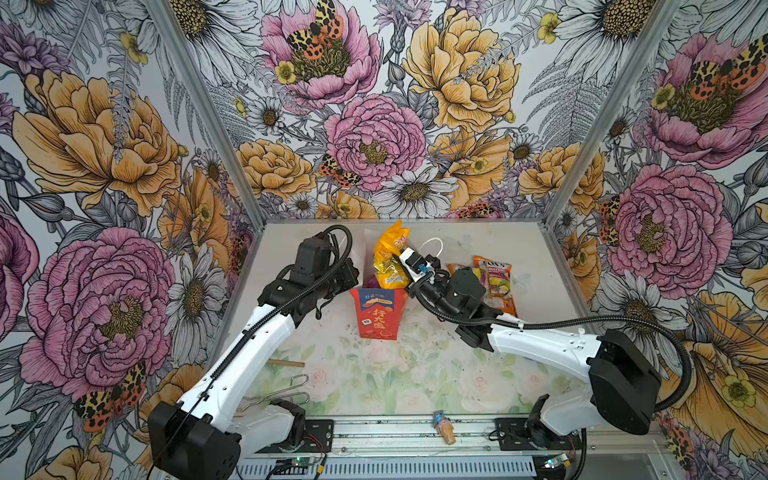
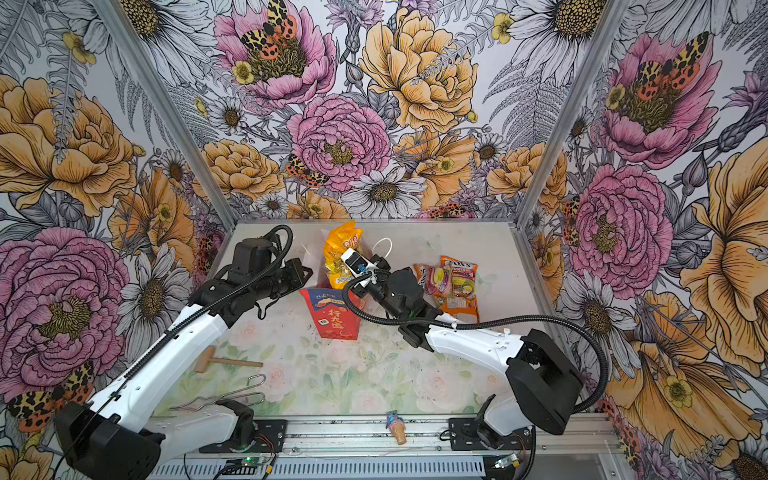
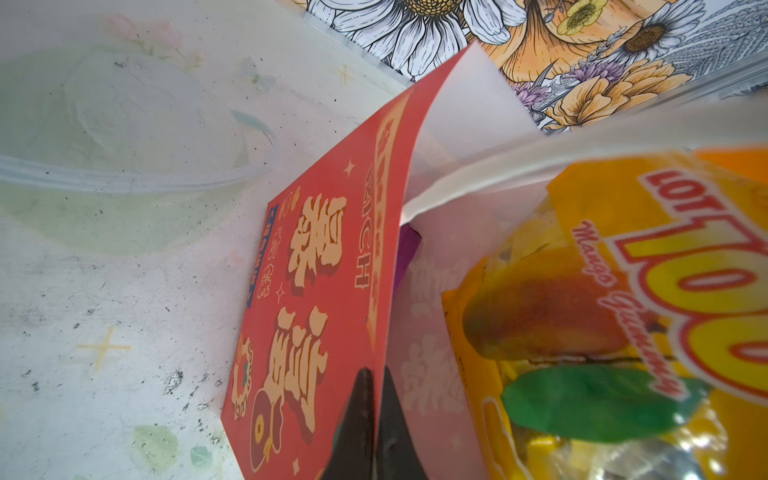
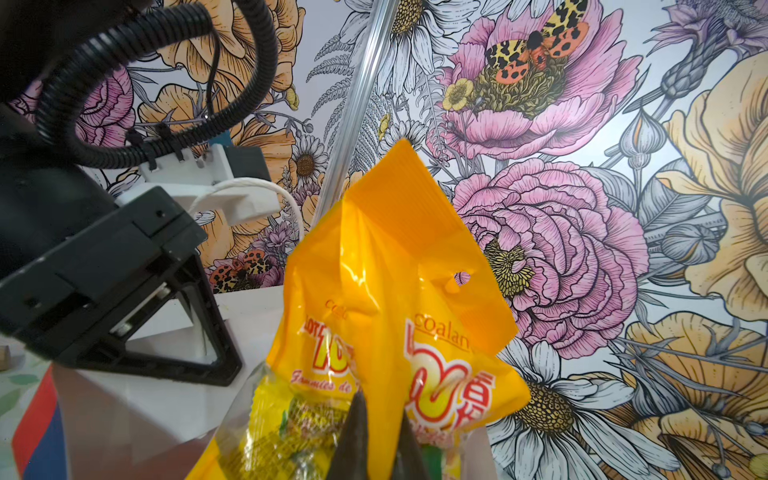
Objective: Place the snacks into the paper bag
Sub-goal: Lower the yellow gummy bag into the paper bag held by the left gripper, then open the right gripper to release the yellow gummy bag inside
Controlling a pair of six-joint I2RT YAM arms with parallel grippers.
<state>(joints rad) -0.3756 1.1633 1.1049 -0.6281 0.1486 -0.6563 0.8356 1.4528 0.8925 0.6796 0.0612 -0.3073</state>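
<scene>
Flowery walls (image 1: 374,124) ringed the table (image 1: 415,374). In both top views a yellow packet (image 1: 388,257) poked from the bag (image 1: 376,318), mid-table. Left wrist: left gripper (image 3: 376,428) pinched the bag's edge, likely to keep it open. Right wrist: right gripper (image 4: 382,449) pinched the packet.

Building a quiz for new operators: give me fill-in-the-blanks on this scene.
1. The left gripper is shut on the paper bag's wall; the right gripper is shut on the ____.
2. The FOX'S packet lies on the table on the ____ arm's side.
3. The ice-cream-cone toy lies ____ the two arm bases.
Missing: yellow-orange packet; right; between.
</scene>
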